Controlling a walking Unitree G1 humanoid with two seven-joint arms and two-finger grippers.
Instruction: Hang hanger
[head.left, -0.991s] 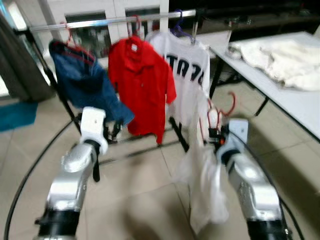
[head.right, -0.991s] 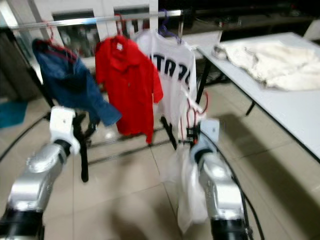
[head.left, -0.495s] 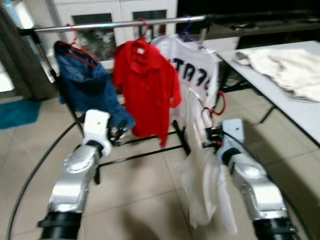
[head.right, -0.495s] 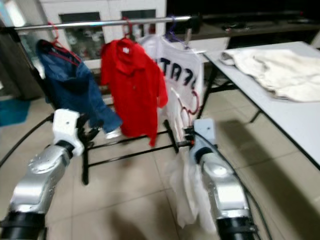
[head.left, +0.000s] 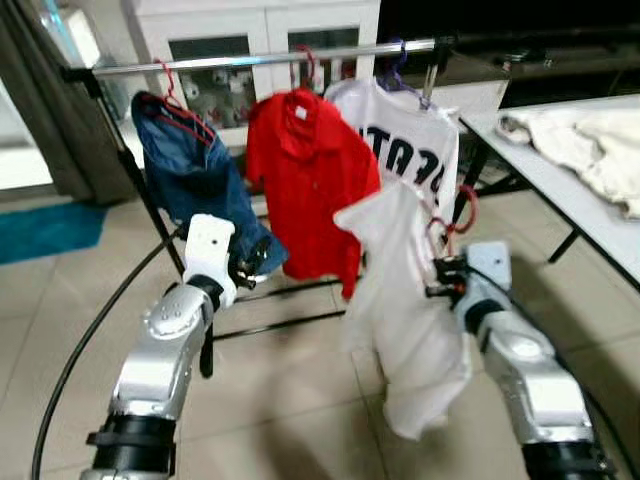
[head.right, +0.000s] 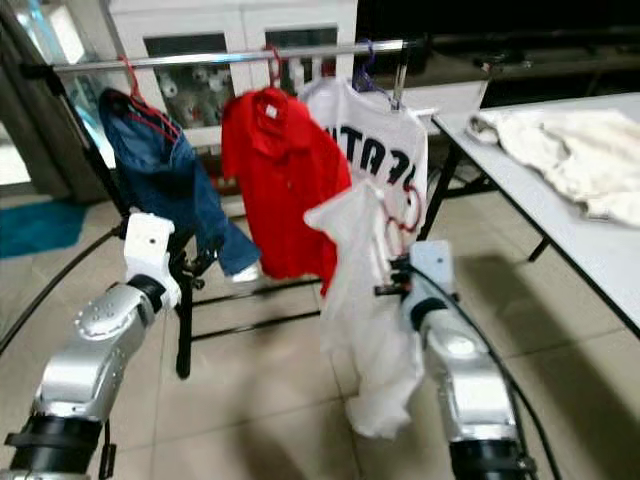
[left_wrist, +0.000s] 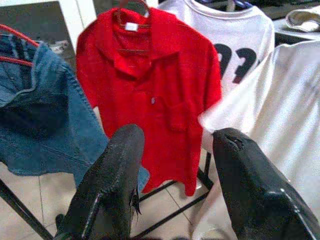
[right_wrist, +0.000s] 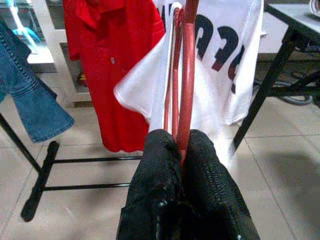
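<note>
The right gripper (right_wrist: 181, 150) had its fingers clamped on the red hanger (right_wrist: 186, 75), which carried a white shirt (head.left: 405, 310); hanger and shirt were held in the air in front of the clothes rail (head.left: 260, 60), below the bar and not yet hooked on it; the left gripper (left_wrist: 175, 165) hovered with its fingers spread and nothing between them, near the blue jeans (head.left: 195, 180).

The risks, as I judged them: the hook could miss the bar or snag on the lettered white jersey (head.left: 410, 160) or the red polo shirt (head.left: 310, 190), since the rail was crowded at that end; the loose shirt could slide off the hanger if it tilted; the thin wire could twist in the fingers.

The jersey bore dark lettering, partly hidden by folds and the held shirt; it could not be read with certainty. A white garment (head.left: 590, 150) lay on the table (head.right: 590, 250) to the right.
</note>
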